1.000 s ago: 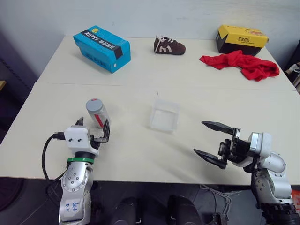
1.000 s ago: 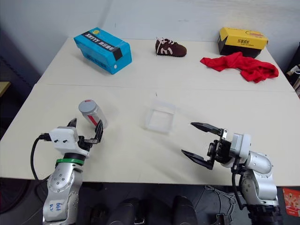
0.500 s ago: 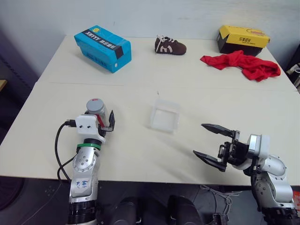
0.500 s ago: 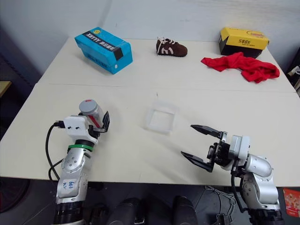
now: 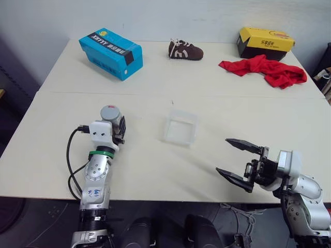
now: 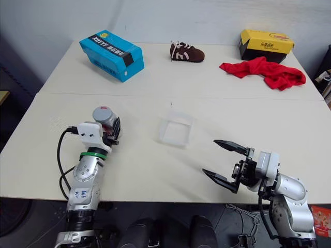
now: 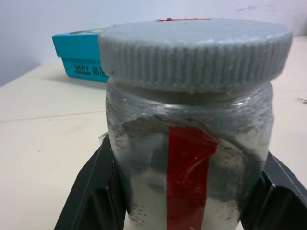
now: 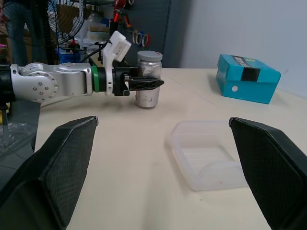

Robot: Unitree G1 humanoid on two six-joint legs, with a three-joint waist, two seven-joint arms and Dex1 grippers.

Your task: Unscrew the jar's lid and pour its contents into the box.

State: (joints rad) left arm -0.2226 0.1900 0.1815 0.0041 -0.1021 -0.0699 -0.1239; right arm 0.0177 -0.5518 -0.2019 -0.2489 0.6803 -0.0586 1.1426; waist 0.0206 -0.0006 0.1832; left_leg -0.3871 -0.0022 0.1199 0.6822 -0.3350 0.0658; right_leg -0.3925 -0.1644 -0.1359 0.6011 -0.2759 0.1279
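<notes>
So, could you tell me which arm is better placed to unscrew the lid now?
Probably the right: its fingers are open and free, while the left fingers are shut on the upright jar, steadying it and leaving the lid exposed.

bare bench is left between the left claw, closed around the jar, and the box to its right. the near right stretch is taken by the right claw, spread wide. far obstacles, well apart: blue cardboard box, shoe, red cloth.
</notes>
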